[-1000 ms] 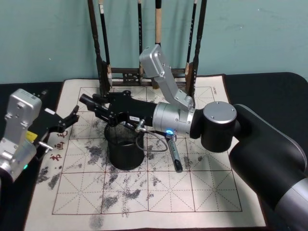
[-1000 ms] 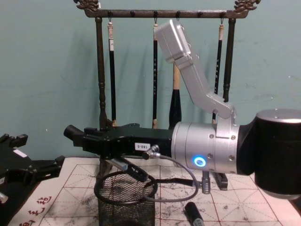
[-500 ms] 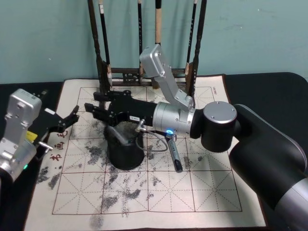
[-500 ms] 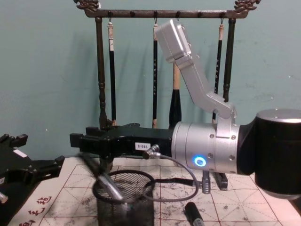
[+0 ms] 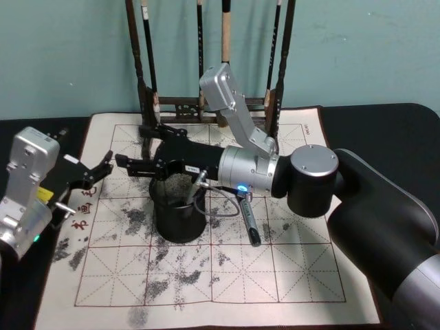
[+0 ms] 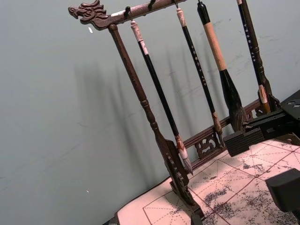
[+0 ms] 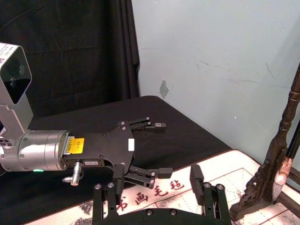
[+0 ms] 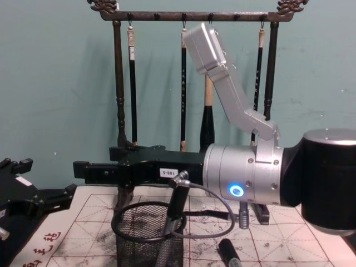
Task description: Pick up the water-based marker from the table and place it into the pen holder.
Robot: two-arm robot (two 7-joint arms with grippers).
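Marker (image 8: 177, 196) in pen holder (image 5: 175, 221), under empty spread right claw (image 5: 132, 144); left claw (image 7: 163, 148) spread aside.

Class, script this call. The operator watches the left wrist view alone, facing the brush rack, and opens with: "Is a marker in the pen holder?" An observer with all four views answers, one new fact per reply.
Observer: Yes. A marker stands leaning inside the pen holder, its top above the rim.
Operator: How is the right tool?
Observer: The right tool is open above the holder, with nothing between its fingers.
Operator: Anything else on the mat?
Observer: A second marker lies flat on the calligraphy mat right of the holder, on the far side from the left tool, parked at the mat's left edge.
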